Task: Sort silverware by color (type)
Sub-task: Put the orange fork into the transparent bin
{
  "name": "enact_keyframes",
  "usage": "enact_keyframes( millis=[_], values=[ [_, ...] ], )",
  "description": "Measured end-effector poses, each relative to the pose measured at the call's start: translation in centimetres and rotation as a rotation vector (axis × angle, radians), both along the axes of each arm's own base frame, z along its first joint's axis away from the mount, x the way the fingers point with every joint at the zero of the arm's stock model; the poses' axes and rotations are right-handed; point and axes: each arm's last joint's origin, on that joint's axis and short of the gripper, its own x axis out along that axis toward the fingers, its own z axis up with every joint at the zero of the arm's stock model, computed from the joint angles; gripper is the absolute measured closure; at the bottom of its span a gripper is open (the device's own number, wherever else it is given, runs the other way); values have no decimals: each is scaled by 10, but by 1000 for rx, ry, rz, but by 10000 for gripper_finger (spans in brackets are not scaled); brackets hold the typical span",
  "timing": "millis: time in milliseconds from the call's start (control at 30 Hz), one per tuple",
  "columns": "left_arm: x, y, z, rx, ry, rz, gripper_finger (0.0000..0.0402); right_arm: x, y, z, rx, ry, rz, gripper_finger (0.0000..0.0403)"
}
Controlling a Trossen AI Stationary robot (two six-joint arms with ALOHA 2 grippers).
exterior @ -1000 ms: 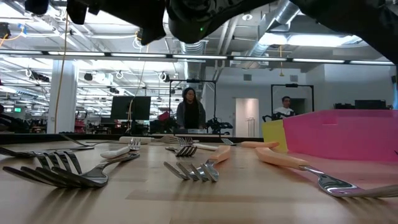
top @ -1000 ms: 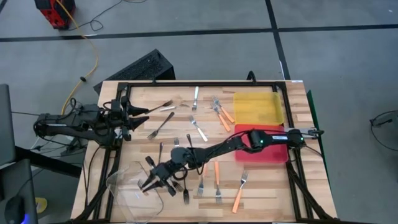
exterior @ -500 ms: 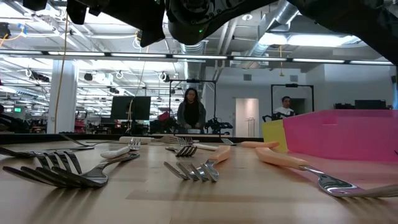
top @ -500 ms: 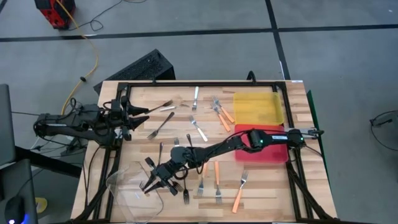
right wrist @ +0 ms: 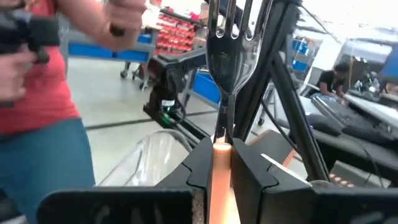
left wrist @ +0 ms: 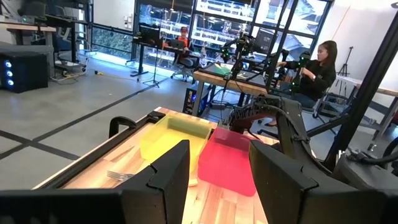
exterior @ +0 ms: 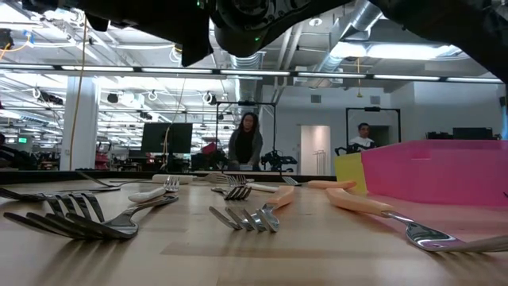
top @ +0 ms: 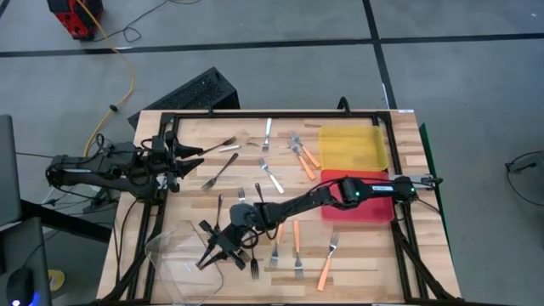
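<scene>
Between the right tool's [right wrist: 221,163] fingers, an orange-handled fork [right wrist: 222,74].

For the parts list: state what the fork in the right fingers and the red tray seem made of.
Orange-handled fork: shiny, reflective tines suggest metal; the matte orange handle looks like plastic. Flat red tray: smooth, uniformly coloured, slightly translucent walls, probably plastic.

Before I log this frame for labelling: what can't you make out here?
- High view: the right gripper covers the fork it holds; too small to tell the colour.
- Low view: both grippers are cut off by the top edge.
- Left wrist view: the left gripper hides the table just ahead.
- Clear tub: contents unclear from above.
</scene>
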Motion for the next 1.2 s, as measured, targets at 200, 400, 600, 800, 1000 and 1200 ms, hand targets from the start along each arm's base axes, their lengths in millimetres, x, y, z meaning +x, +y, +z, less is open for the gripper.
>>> enact_keyframes(
  millis=[200,400,600,800,1000,1200],
  values=[
    [0,0,0,0,0,0,250,1,-5,1,-72,-48,66,337],
    [0,0,0,33,9,15,250,4,-8,17,-189,-109,80,337],
    [0,1,0,33,9,30,250,4,-5,17,-282,-200,110,340],
    [0,1,0,35,10,30,250,3,-6,11,-374,-240,117,341],
    [0,1,0,27,7,30,250,6,-14,14,-404,-300,95,343],
    [0,1,0,25,6,31,250,7,-18,24,-425,-345,78,343]
  ],
)
